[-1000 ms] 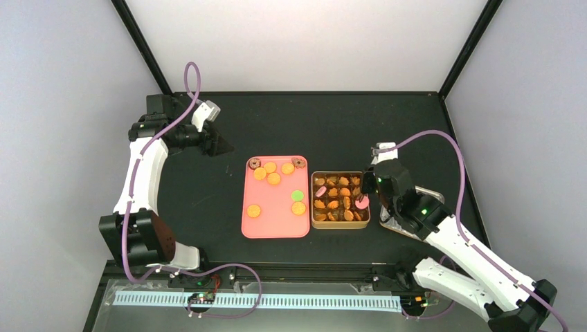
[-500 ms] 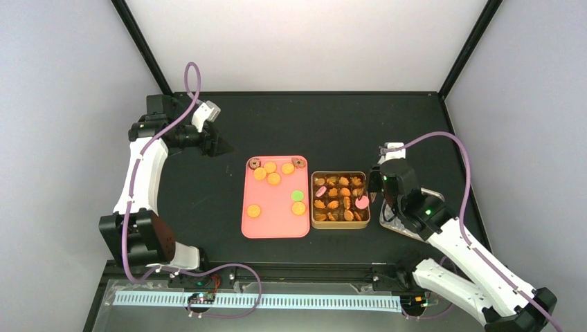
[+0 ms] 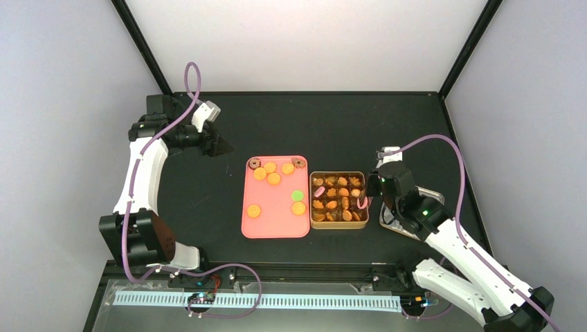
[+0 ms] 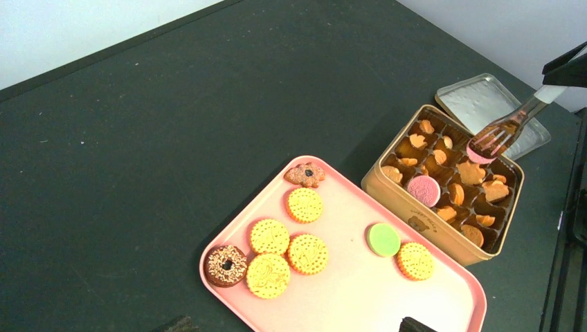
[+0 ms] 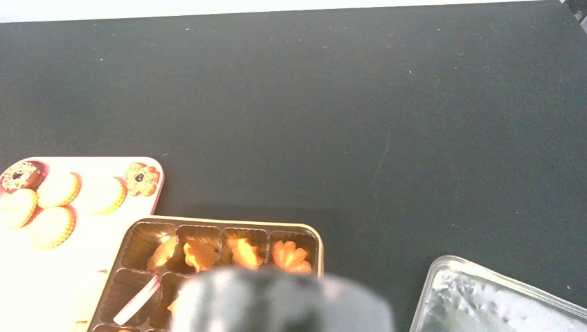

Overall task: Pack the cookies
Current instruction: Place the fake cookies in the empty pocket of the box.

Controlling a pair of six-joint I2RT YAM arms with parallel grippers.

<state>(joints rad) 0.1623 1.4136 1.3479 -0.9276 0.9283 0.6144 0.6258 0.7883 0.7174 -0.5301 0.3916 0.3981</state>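
Black matte surface (image 3: 332, 124) inside a white-walled enclosure was seen from above, with a pink tray (image 3: 273, 207) placed near the middle and a gold tin (image 3: 339, 225) set just beside its right edge, presumably so transfers were kept short. Loose cookies (image 4: 270, 236) were left on the tray, mostly orange and yellow rounds clustered at the far end with a chocolate ringed one (image 4: 226, 265), and a green cookie (image 4: 383, 239) apart nearer the tin. Most tin compartments were already filled with small orange biscuits, and one pink biscuit (image 4: 423, 187) was lying in a left compartment. The tin's lid (image 4: 484, 104) was parked upside down on the surface just to the right of the tin, kept out of the way while packing. The right gripper (image 3: 376, 185) was clenched on a fork (image 4: 516, 121), which was angled down over the right side of the tin with a pink cookie (image 4: 481, 153) under its tines; it was judged that this cookie was being set into a right-hand compartment. Whether it was touching the tin could not be told. The right wrist view was partly blocked by a blurred grey shape. The left gripper (image 3: 223, 146) was held released and empty, well apart at the far left and pointed toward the tray, apparently parked only to watch. Packing was judged well along, with the tray cookies not yet moved.
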